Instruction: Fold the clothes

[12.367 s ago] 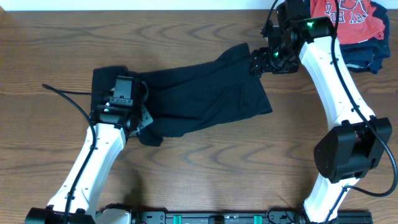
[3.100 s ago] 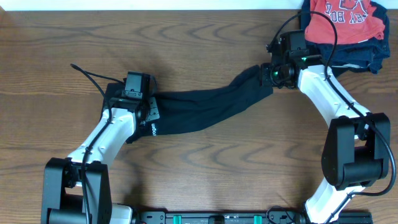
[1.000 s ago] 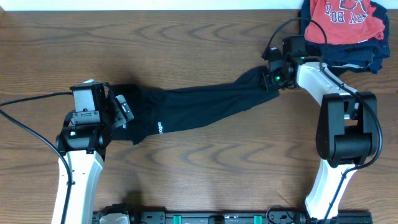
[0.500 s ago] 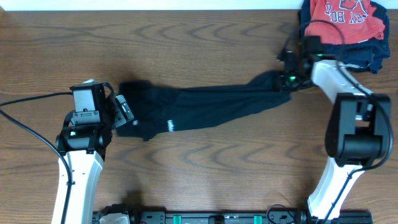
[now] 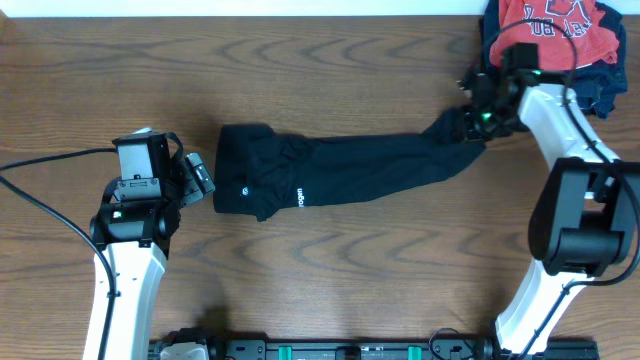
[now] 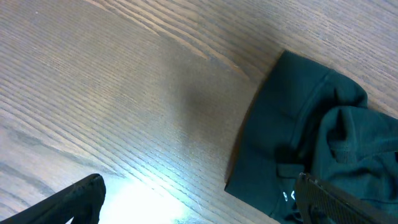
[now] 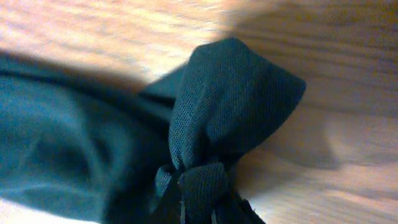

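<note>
Well, we see the black T-shirt [image 5: 345, 172] stretched as a long band across the brown wood-grain table [image 5: 300, 60], centre to right. R gripper [image 5: 478, 122] is clamped on its right end. L gripper [image 5: 203, 178] gapes wide just beside the left end. Red shirt [image 5: 555, 25] tops navy garments [image 5: 600, 88] at the far right corner

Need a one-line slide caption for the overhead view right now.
Right gripper pinches one end of the black T-shirt; open left gripper sits beside the other.
</note>
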Motion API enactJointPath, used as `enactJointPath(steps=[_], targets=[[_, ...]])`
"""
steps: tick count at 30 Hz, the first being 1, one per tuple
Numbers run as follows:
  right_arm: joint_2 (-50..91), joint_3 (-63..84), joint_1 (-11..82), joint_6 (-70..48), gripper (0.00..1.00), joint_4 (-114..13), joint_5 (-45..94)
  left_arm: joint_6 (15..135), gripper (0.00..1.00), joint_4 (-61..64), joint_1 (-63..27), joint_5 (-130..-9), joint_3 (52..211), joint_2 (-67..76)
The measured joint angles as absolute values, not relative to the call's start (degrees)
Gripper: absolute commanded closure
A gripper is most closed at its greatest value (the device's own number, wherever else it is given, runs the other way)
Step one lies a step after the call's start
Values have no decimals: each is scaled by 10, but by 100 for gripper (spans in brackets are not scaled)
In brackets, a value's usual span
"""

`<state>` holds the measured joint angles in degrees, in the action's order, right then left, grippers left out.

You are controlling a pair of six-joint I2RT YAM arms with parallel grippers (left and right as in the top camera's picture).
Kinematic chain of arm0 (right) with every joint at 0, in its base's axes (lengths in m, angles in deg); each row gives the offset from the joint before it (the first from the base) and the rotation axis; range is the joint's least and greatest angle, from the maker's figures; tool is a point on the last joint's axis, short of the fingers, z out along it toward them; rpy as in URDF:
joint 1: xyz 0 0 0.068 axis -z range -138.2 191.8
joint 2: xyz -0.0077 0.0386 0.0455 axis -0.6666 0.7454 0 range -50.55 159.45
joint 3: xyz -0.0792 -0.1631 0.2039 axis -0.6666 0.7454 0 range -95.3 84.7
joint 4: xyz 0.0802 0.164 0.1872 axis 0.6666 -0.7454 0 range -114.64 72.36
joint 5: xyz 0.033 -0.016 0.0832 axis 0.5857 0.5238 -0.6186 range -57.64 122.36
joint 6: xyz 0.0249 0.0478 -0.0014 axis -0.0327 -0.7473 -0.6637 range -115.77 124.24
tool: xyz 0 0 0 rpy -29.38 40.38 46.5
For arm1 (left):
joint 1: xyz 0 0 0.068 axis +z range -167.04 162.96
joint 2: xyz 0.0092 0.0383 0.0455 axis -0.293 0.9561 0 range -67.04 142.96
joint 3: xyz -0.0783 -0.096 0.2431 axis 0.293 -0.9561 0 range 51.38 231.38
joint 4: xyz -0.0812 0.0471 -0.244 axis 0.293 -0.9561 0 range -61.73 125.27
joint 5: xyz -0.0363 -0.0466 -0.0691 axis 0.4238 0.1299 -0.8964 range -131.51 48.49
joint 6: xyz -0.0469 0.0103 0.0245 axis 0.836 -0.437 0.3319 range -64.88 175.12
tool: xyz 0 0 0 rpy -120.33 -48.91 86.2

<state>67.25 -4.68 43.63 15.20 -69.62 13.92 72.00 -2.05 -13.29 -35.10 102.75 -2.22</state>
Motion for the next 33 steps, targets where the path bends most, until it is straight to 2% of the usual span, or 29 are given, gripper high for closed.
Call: enactJointPath(steps=[16, 31, 32, 33], targets=[[645, -55, 222, 92, 99, -700, 162, 720, 2, -20, -133, -351, 1028, -22], [645, -55, 149, 52, 98, -659, 184, 720, 2, -20, -133, -351, 1028, 27], [645, -55, 144, 50, 91, -655, 184, 720, 2, -20, -133, -351, 1028, 27], [645, -55, 140, 48, 80, -653, 185, 720, 2, -20, -133, -351, 1028, 27]])
